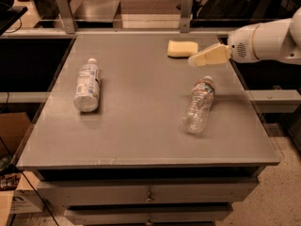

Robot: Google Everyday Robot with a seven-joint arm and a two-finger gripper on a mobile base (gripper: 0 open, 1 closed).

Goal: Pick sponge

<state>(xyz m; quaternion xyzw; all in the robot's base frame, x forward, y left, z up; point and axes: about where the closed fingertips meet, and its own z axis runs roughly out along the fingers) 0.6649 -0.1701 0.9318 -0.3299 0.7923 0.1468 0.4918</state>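
Note:
The sponge (182, 48) is a small pale yellow block lying flat near the far right edge of the grey table (141, 121). My gripper (194, 61), with pale yellow padded fingers, comes in from the right on a white arm (268, 41). It hovers just to the right of and slightly nearer than the sponge, its tips close to the sponge's right end. It holds nothing that I can see.
A clear plastic bottle (198, 105) lies on its side below the gripper, right of centre. A white labelled bottle (88, 84) lies on its side at the left. Metal posts (186, 11) stand along the table's far edge.

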